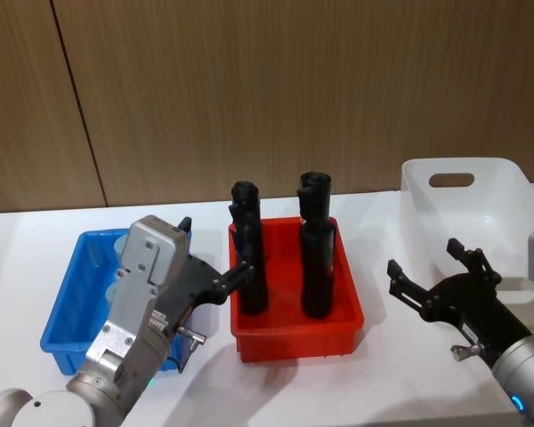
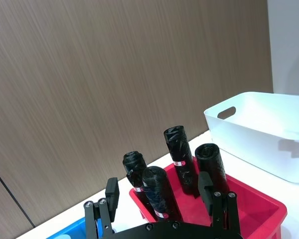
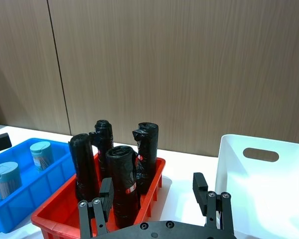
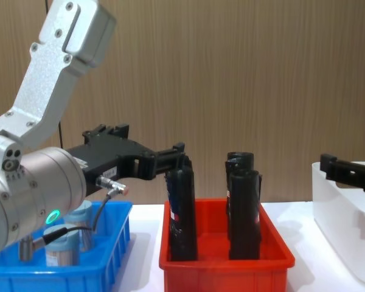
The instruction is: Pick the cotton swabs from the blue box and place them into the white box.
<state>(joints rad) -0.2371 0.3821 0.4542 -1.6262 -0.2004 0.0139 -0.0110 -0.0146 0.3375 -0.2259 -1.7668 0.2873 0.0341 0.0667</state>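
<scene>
Reach step, nothing lifted; the cotton swabs [image 3: 4,177] stand in the blue box [image 1: 64,311], left of the red bin [image 1: 294,342]. Your left hand [image 1: 212,249] hovers at that bin's left rim, spread wide and empty; next, swing it left and down over a jar. Your right hand [image 1: 424,260] hangs right of the bin, wide open, empty; the white box [image 1: 507,191] sits farther right. The black rolls [image 1: 316,258] in the bin stand tall, so carry jars high; bare tabletop [image 1: 294,391] lies in front.

The blue box [image 3: 20,209] is glossy plastic, the white box [image 1: 481,209] smooth milky plastic, the wall [image 1: 249,89] matt wood-grain.
</scene>
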